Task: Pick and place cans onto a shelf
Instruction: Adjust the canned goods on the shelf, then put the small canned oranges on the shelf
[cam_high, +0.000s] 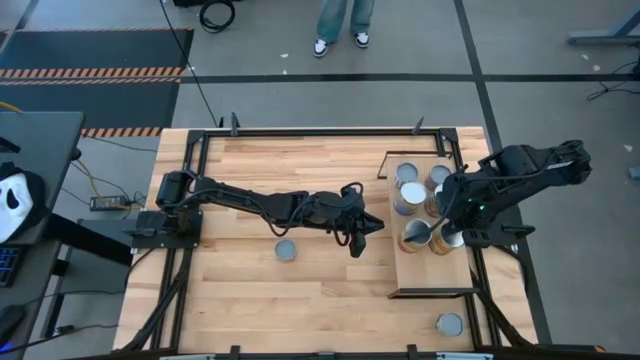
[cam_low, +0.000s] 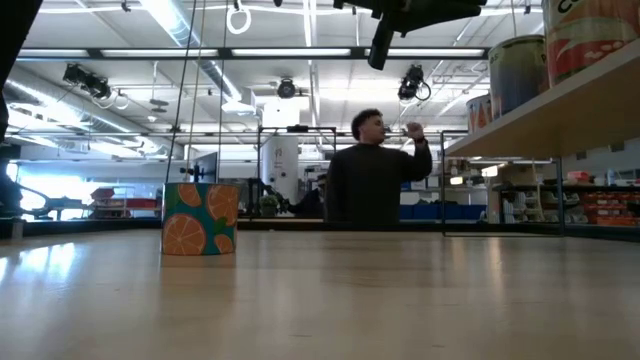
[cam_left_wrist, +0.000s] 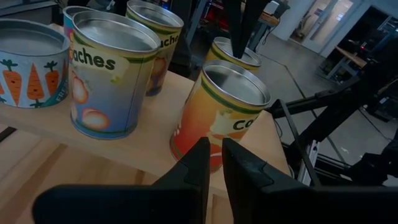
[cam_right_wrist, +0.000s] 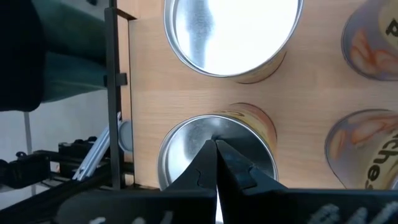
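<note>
Left gripper (cam_high: 362, 238), fingers nearly together and holding nothing, hovers mid-table beside the shelf (cam_high: 432, 275); six cans (cam_high: 410, 196) crowd its far end, one label reading "…aches", another cut off; right gripper (cam_high: 443, 235), shut and empty, partly hides a can top.

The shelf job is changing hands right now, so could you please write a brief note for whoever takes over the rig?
Left gripper: nearly shut, empty, mid-table, pointing at the shelf.
Right gripper: shut, empty, tips right above the silver top of a can on the shelf; contact cannot be told.
Done: about six cans stand grouped on the shelf's far half.
Left: two cans on the table, one near the left gripper, one at the near edge beyond the shelf.
A person stands behind the table.
</note>
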